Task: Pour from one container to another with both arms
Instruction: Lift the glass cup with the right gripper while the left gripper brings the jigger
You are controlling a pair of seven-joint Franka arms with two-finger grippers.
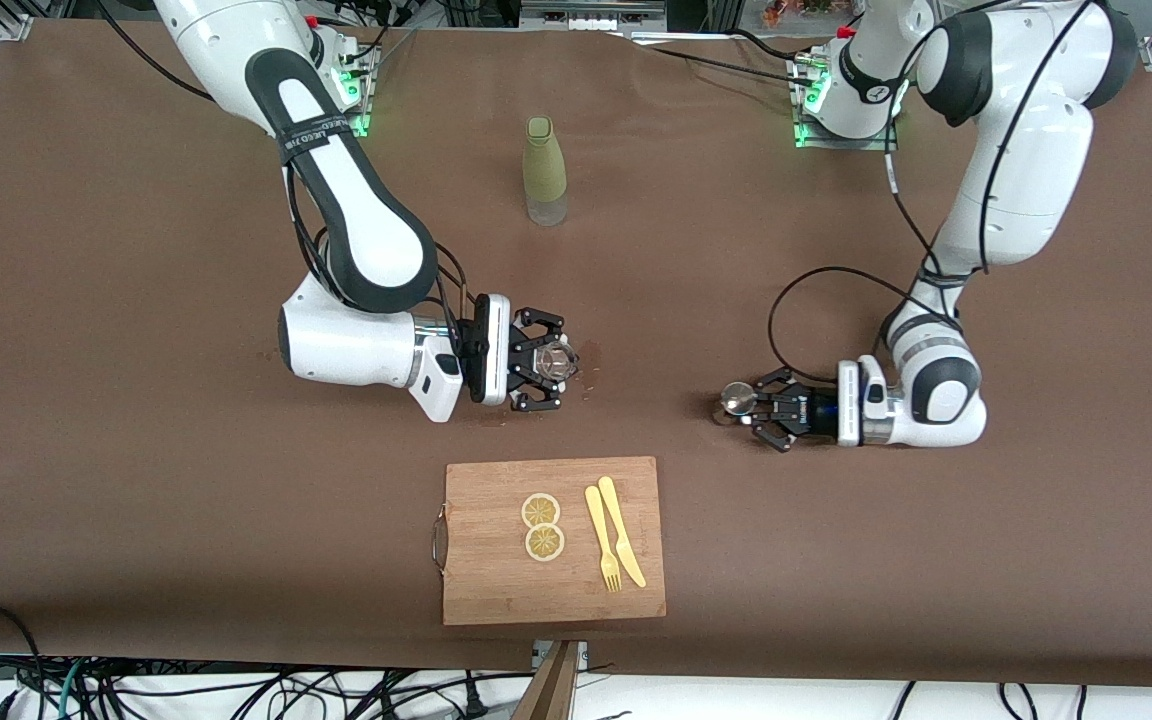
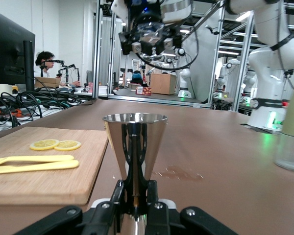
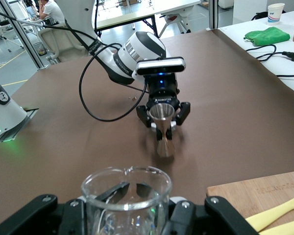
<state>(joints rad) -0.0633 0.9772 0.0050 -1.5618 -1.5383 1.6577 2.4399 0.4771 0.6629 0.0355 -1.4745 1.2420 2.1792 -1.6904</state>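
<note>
Left gripper is clamping a steel jigger at its waist, upright above the table. Right gripper is gripping a clear glass beaker, also upright. They're facing each other at about the same depth, well apart, the cutting board nearer the camera. Pour likely needs the gap closed first.

Robotics lab: aluminium framing, more robot arms.

The right wrist view's edge cuts off the glass beaker base and cutting board.
</note>
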